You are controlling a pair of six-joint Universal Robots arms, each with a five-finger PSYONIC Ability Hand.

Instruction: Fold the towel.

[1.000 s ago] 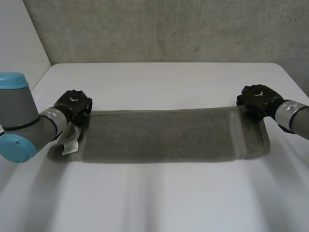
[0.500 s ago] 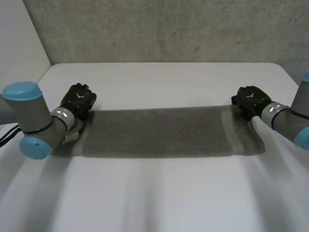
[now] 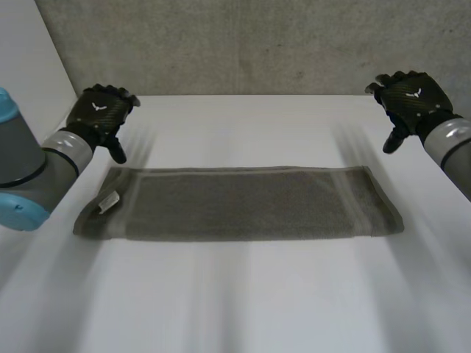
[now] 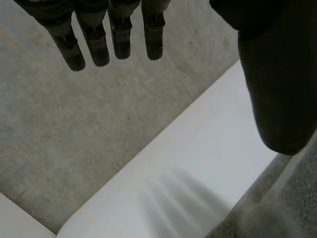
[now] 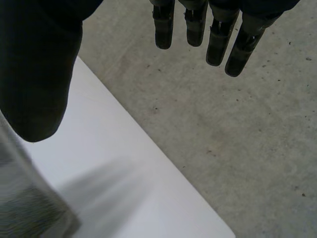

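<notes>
**Towel flat, both robot hands clear of it**

Nearest, bare white surface (image 3: 243,301). Just beyond, long narrow grey-olive terry towel (image 3: 243,202), spread flat about mid-surface, long axis straight across from the left arm's side to the right's. Short ends fairly square, near long edge thick-looking, probably doubled already. Small white label (image 3: 109,202) turned up at the left end; paler woven stripe (image 3: 359,202) across the right end. No big wrinkles; soft and limp by the look of it, likely to sag if lifted by one corner alone.

Farther back, left robot hand (image 3: 99,114) in the air clear of the cloth, beyond and slightly outside the towel's far left corner, fingers (image 4: 94,44) straight and spread, thumb apart, gripping nothing. Right robot hand (image 3: 408,99) likewise in the air, beyond and well outside the far right corner, fingers (image 5: 195,29) straight, nothing held. Towel therefore nearward and inward of each robot hand, with the left seemingly the closer to its corner. Next fold probably end over end along that long axis, so first a reach down and back to a short end. Farthest, rough grey concrete wall (image 3: 243,44)
</notes>
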